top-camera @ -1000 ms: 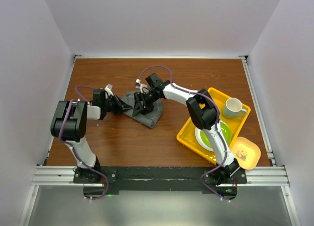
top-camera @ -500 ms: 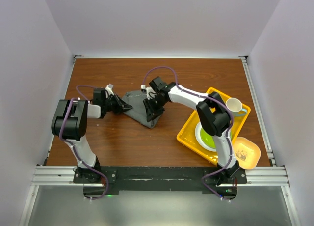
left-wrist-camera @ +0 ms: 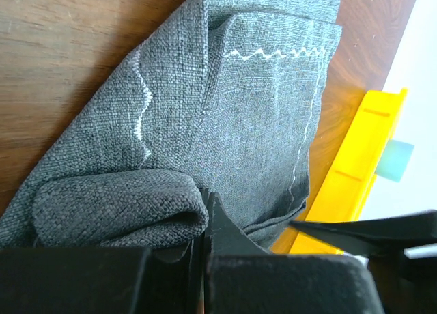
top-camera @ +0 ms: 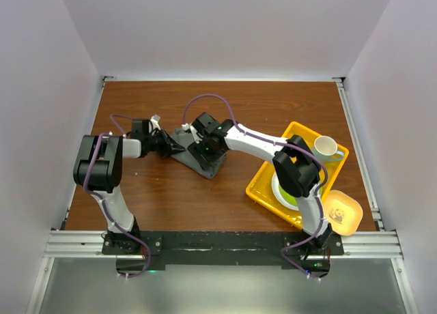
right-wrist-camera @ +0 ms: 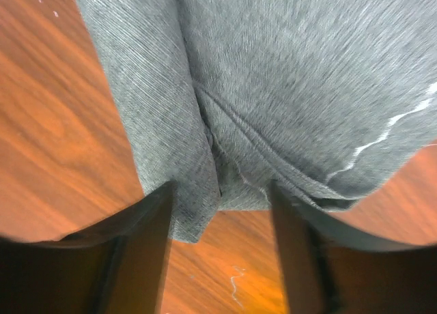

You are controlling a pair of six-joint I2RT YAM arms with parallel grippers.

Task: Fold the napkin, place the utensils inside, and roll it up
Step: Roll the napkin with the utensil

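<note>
The dark grey napkin [top-camera: 203, 166] lies folded on the wooden table, its pale zigzag stitching showing in the left wrist view [left-wrist-camera: 239, 123]. My left gripper [top-camera: 179, 149] lies low at the napkin's left corner. Its jaws [left-wrist-camera: 206, 201] are pressed shut on the cloth edge, and a rolled fold bulges beside them. My right gripper [top-camera: 205, 152] hangs over the napkin's middle, open. In the right wrist view its two fingers straddle a folded edge of the napkin [right-wrist-camera: 293, 89], gripper [right-wrist-camera: 220, 191] with nothing pinched. No utensils are in view.
A yellow tray [top-camera: 263, 184] stands to the right with a green plate [top-camera: 304, 188] and a mug [top-camera: 326, 149] on it. A small yellow bowl [top-camera: 341, 211] sits at the near right. The tray's edge [left-wrist-camera: 355, 157] lies just past the napkin.
The right gripper shifted and turned over the napkin, staying open. The cloth shifted slightly under it. The left gripper stayed shut at the corner.
</note>
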